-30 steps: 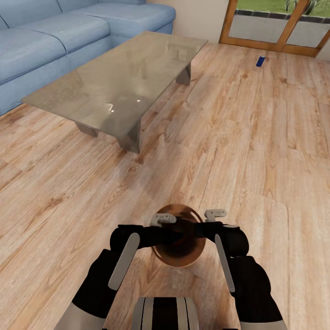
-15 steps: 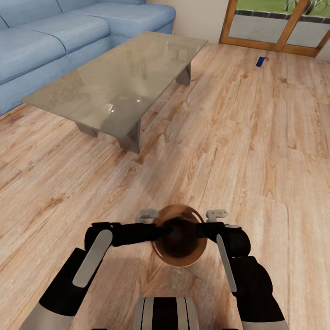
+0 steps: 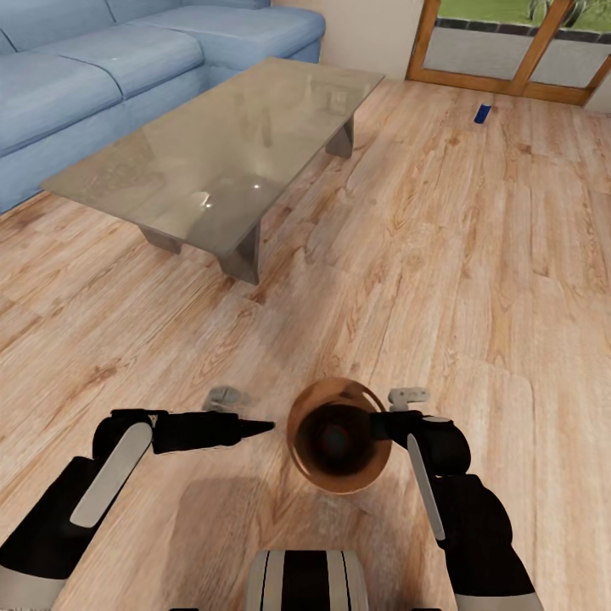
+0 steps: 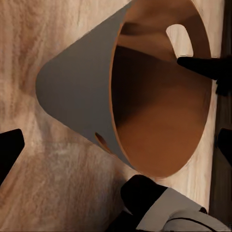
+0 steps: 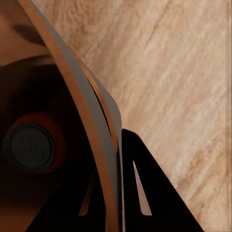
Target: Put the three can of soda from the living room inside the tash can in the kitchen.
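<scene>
1. We see the tash can, a round bin, grey outside and copper-brown inside, upright above the plank floor.
2. An orange can of soda sits inside.
3. A dark blue can of soda lies on the floor, far off.

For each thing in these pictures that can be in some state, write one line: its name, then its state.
tash can: held off the floor by its rim, mouth open to the head camera.
orange can of soda: inside the tash can.
blue can of soda: lying on the floor near the glass doors.
right gripper: shut on the tash can's rim.
left gripper: apart from the tash can, holding nothing.
low table: standing by the sofa.
</scene>
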Motion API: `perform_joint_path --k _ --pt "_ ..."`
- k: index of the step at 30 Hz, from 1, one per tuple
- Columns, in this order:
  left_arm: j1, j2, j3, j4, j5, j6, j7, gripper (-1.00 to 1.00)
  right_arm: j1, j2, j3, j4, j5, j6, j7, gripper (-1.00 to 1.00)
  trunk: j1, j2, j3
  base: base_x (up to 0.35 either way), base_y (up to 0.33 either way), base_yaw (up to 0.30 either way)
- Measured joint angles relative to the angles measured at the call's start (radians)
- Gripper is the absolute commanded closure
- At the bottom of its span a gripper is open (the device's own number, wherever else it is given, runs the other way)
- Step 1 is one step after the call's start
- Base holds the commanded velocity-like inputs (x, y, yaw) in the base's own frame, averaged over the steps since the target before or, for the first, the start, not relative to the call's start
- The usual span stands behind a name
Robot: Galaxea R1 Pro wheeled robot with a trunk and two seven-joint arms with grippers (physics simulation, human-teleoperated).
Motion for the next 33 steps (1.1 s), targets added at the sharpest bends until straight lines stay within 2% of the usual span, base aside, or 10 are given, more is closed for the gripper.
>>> perform_joint_path --k 2,5,6,12,15,18,24,30,33 --pt "0.0 0.033 0.041 0.0 0.0 0.0 -0.058 -1.0 0.0 0.0 0.0 0.0 -0.003 0.0 0.0 1.0 0.0 0.0 0.0 0.0 0.0 0.0" --pt "0.0 0.078 0.066 0.001 0.0 0.0 -0.132 -1.0 0.0 0.0 0.0 0.0 -0.013 0.001 0.001 1.0 0.0 0.0 0.0 0.0 0.0 0.0" --pt "0.0 0.105 0.069 0.001 0.0 0.0 -0.155 -1.0 0.0 0.0 0.0 0.0 -0.012 0.001 0.001 1.0 0.0 0.0 0.0 0.0 0.0 0.0" --pt "0.0 0.216 0.069 0.002 -0.001 0.0 -0.245 -1.0 0.0 -0.003 -0.001 0.0 -0.006 0.001 0.0 1.0 0.0 0.0 0.0 0.0 0.0 0.0" --pt "0.0 0.252 0.068 0.004 -0.001 -0.005 -0.256 -1.0 0.0 -0.003 -0.001 0.0 -0.01 0.001 0.001 1.0 0.0 0.0 0.0 0.0 0.0 0.0" --pt "0.0 0.264 0.067 0.008 -0.011 -0.011 -0.254 -1.0 0.0 -0.005 -0.001 0.0 -0.008 0.001 0.001 1.0 0.0 0.0 0.0 0.0 0.0 0.0" --pt "0.0 0.262 0.065 0.016 -0.021 -0.015 -0.244 -1.0 0.0 -0.012 -0.002 0.0 -0.005 0.004 0.001 1.0 0.0 0.0 0.0 0.0 0.0 0.0" --pt "0.0 0.261 0.064 0.016 -0.024 -0.015 -0.167 -1.0 0.0 -0.014 -0.001 0.0 -0.011 0.004 0.001 1.0 0.0 0.0 0.0 0.0 0.0 0.0" --pt "0.0 0.26 0.063 0.016 -0.023 -0.014 -0.156 -1.0 0.0 -0.018 -0.001 0.0 -0.009 0.003 0.001 1.0 0.0 0.0 0.0 0.0 0.0 0.0"
